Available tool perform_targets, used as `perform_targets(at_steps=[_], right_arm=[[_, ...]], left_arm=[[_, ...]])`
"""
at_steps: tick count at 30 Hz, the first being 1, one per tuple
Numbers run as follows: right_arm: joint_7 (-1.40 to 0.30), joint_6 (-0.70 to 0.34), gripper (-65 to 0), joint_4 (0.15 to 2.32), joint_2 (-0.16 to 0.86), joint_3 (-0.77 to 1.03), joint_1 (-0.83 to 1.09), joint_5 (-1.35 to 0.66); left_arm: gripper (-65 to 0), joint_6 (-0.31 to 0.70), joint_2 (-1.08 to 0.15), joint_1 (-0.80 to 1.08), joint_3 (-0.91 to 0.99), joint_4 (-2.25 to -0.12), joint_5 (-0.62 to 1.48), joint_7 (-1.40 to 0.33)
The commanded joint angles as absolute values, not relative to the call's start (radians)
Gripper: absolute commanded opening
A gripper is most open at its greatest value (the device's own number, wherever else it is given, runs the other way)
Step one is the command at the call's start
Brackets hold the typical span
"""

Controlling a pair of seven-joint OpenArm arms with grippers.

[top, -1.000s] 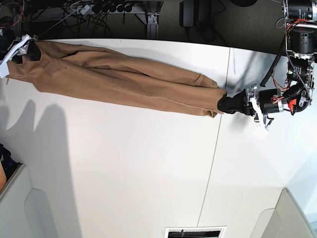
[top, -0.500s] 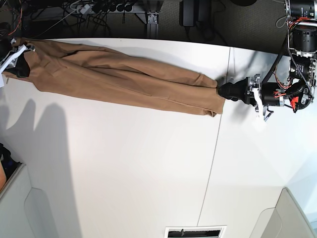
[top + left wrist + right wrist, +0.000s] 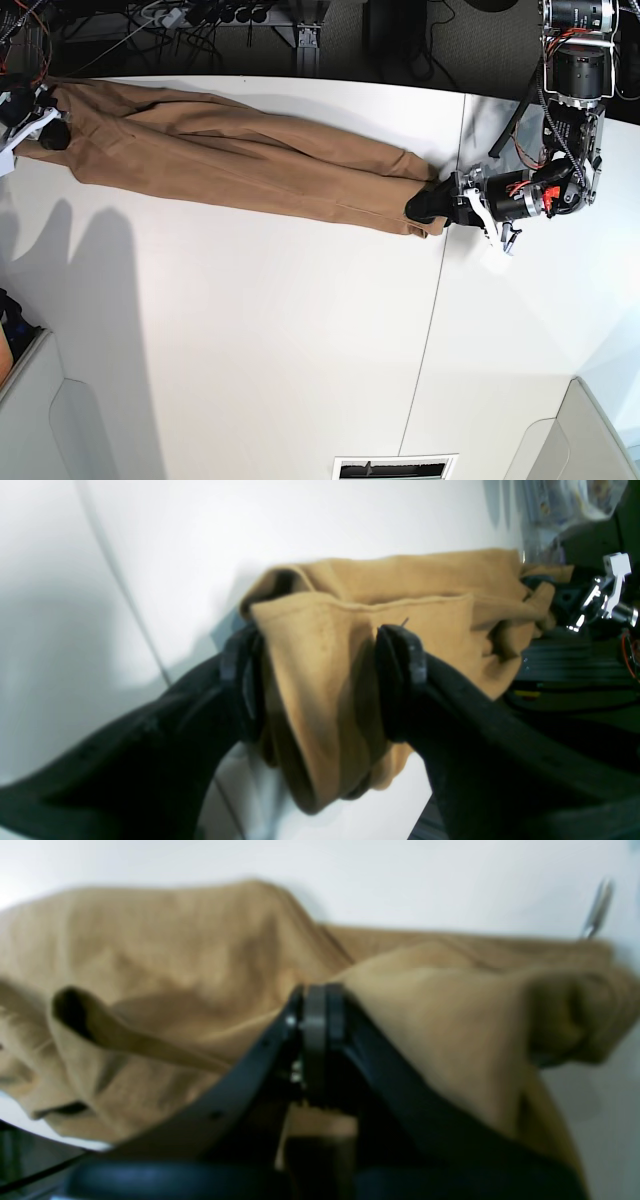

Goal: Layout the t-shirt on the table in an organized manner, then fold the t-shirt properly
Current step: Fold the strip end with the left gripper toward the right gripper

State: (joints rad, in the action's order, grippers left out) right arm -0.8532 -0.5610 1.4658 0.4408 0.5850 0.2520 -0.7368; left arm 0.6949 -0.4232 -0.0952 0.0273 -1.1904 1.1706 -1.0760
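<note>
Layout step: t-shirt lies stretched as a narrow band across the upper desk. Right pincer, upper left of base view, is clamped on cloth; left pincer gapes around the other end. Next: close left, spread flat.

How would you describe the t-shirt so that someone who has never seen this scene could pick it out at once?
Look at the large white table with a thin dark seam between its panels. Along its far edge lies a long band of fabric, stretched from one gripper at the base view's left to the other near the seam. That is the t-shirt: plain tan, soft, unprinted, the only cloth there.
</note>
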Motion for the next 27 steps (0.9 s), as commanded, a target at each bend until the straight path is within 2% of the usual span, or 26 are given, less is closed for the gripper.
perform_targets(at_steps=[1, 4, 5, 8, 9, 14, 17, 26, 27], right_arm=[[-0.845, -0.565, -65.0, 1.478, 0.462, 0.574, 0.239, -0.750], [-0.844, -0.565, -65.0, 1.478, 0.463, 0.533, 0.232, -0.752], [-0.845, -0.565, -65.0, 1.478, 0.462, 0.520, 0.226, -0.753], [-0.846, -0.565, -65.0, 1.478, 0.463, 0.491, 0.201, -0.756], [-0.850, -0.565, -65.0, 1.479, 0.463, 0.487, 0.190, -0.756], [-0.868, -0.565, -65.0, 1.506, 0.465, 0.487, 0.142, -0.759], [-0.864, -0.565, -65.0, 1.535, 0.462, 0.487, 0.116, -0.760], [-0.868, -0.564, -65.0, 1.598, 0.462, 0.487, 0.089, -0.795], [-0.870, -0.564, -62.5, 1.604, 0.462, 0.487, 0.089, -0.797]], left_arm=[[-28.7, 0.698, -0.434, -0.108, 0.032, -1.201, 1.155, -1.084], [-29.8, 0.698, -0.429, -0.103, 0.032, -1.201, 1.114, -1.066], [-34.4, 0.698, -0.429, -0.099, 0.032, -1.201, 1.096, -1.054], [-60.1, 0.698, -0.429, -0.091, 0.032, -1.201, 1.065, -1.050], [-65.0, 0.698, -0.429, -0.086, 0.032, -1.201, 1.065, -1.050], [-65.0, 0.698, -0.445, -0.105, 0.033, -1.201, 0.958, -1.018], [-65.0, 0.698, -0.496, -0.152, 0.035, -1.201, 0.917, -0.949], [-65.0, 0.698, -0.613, -0.295, 0.035, -1.201, 0.809, -0.933], [-65.0, 0.698, -0.621, -0.308, 0.035, -1.201, 0.800, -0.933]])
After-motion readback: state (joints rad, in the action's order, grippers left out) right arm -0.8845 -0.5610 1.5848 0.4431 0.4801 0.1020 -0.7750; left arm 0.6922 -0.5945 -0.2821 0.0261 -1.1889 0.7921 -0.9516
